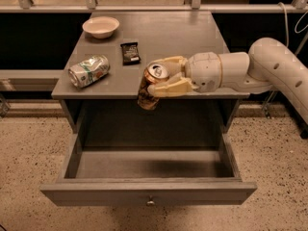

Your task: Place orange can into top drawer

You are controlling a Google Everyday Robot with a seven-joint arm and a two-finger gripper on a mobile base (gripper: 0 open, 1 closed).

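The orange can (150, 86), copper with a silver top and pull tab, is held tilted in my gripper (161, 76). The cream fingers (171, 87) are shut around its upper part. The can hangs past the front edge of the grey cabinet top, above the back of the top drawer (149, 192). The drawer is pulled wide open below, with a small round metal knob on its flat front panel. Its inside is dark and holds nothing that I can see.
On the cabinet top (192, 32) lie a crushed silver-and-green can (88, 71) at the left front, a small dark packet (130, 52) and a pale bowl (101, 27) at the back left. My white arm (260, 66) reaches in from the right. Speckled floor surrounds the cabinet.
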